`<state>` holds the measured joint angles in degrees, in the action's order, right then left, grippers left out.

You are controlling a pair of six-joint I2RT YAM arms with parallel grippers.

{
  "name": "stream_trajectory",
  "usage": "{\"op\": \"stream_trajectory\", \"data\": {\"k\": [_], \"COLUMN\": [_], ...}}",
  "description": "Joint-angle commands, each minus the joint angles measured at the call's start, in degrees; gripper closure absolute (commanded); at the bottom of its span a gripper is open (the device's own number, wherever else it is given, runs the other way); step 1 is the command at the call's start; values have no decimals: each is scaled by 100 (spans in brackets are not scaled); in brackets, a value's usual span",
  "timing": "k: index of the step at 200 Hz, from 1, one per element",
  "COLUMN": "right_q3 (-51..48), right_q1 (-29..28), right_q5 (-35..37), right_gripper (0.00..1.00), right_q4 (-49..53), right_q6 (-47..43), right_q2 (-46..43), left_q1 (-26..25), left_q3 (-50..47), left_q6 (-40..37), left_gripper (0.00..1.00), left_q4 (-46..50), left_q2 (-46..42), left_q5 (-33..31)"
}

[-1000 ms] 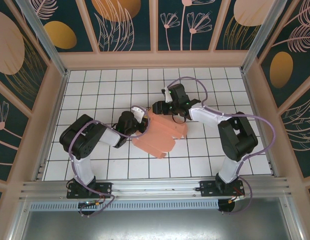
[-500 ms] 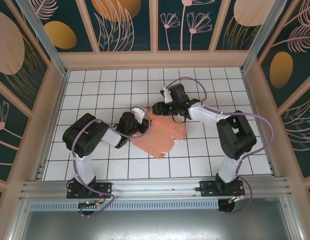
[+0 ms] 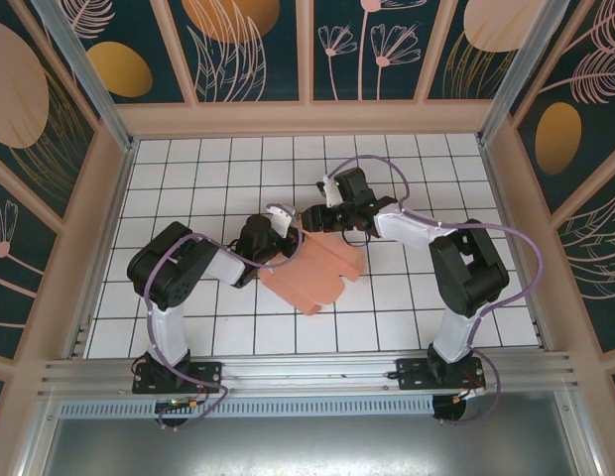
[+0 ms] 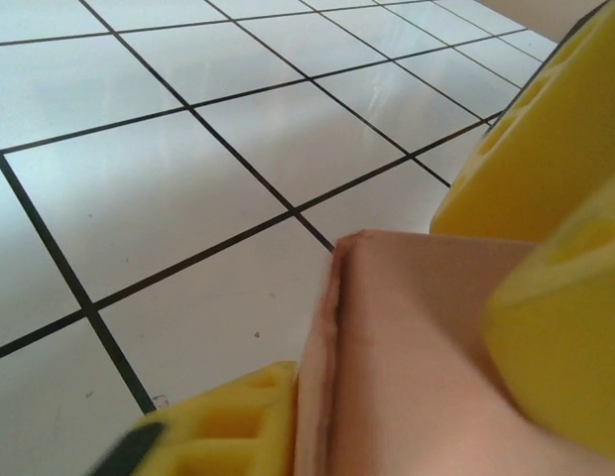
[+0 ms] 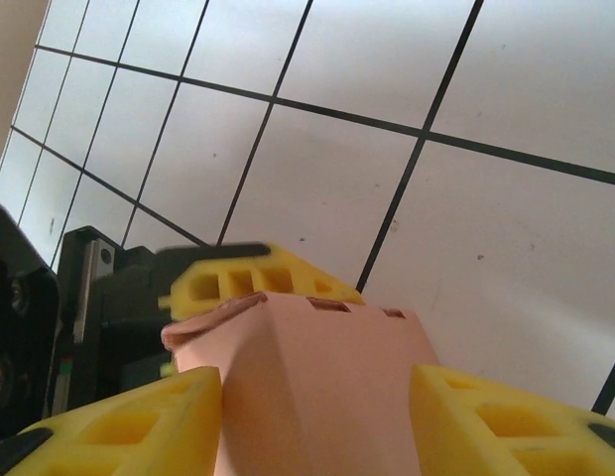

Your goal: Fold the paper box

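Overhead: paper box (image 3: 312, 270) at centre of tiled floor (image 3: 188, 178), between arms. Salmon card partly folded, right outline stepped. Left gripper (image 3: 288, 230) and right gripper (image 3: 309, 224) meet at its far edge; fingertips hidden under wrists, jaws unreadable here.

Left wrist: doubled, creased card edge between yellow fingers (image 4: 218, 431). Rest of card cut off by frame.

Right wrist: folded card section clamped between half-spread fingers (image 5: 119, 426). Lower part cut off; another yellow finger behind card, blurred.
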<state>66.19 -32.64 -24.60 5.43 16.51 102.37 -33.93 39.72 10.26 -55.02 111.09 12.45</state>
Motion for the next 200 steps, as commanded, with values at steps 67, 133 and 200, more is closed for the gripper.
{"op": "stream_trajectory", "data": {"k": [67, 133, 200], "right_q3": [-472, -588, -638], "right_q1": [30, 39, 39], "right_q5": [17, 87, 85], "right_gripper": [48, 48, 48], "right_q4": [-111, -185, -200], "right_q6": [252, 263, 278], "right_q2": [-402, -298, -441], "left_q1": [-31, -136, -179], "left_q3": [-228, -213, -7], "left_q6": [165, 151, 258], "left_gripper": [78, 75, 100], "left_q4": [-175, -148, -61], "left_q2": [59, 286, 394], "left_q5": [-22, -66, -173]}}
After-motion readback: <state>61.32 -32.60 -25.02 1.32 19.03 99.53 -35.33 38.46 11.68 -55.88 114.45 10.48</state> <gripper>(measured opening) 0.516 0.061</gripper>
